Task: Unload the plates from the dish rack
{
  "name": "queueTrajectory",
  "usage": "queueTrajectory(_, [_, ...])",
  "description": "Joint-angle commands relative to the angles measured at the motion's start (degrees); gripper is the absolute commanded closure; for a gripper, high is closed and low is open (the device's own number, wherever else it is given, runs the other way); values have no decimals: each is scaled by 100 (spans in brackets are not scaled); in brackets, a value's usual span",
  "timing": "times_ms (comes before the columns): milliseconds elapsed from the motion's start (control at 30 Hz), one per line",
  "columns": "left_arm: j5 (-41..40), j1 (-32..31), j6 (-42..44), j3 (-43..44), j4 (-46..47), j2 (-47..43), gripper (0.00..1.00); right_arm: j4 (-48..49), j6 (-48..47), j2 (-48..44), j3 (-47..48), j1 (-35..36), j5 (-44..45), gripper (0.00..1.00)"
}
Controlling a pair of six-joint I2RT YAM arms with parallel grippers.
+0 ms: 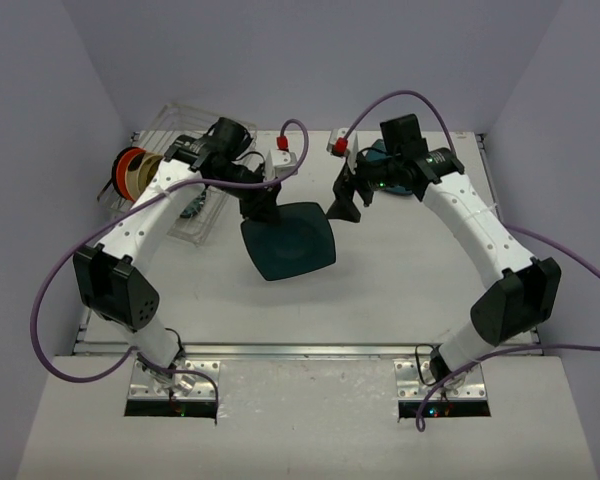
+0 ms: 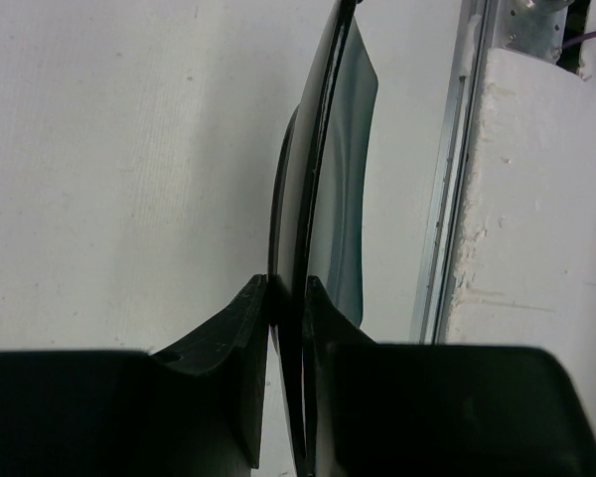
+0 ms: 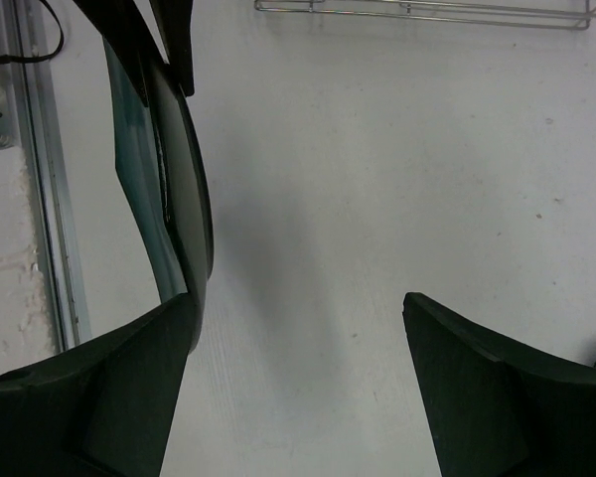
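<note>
The dark teal plate (image 1: 290, 242) is held tilted over the middle of the table (image 1: 400, 290), well apart from the dish rack (image 1: 180, 120) at the far left. I cannot tell whether its lower edge touches the table. I have the left end effector (image 2: 288, 298) clamped on the plate's rim; the left wrist view shows the plate edge-on between the two fingers (image 2: 228, 338). The right end effector (image 1: 345, 198) hovers just beside the plate's far right corner, jaws apart and holding nothing. An orange-red plate (image 1: 130, 172) stands in the rack.

I judge the step in hand to be the transfer of this plate, either down to the table or across to the right arm. The next move calls for lowering the plate flat before release, or for closing the right jaws on the free rim first.
</note>
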Motion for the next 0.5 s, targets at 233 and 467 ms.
queueTrajectory(233, [758, -20, -12, -33, 626, -124, 100, -180, 313, 330, 24, 267, -668, 18])
queueTrajectory(467, [799, -14, -57, -79, 763, -92, 100, -556, 44, 388, -36, 405, -764, 24])
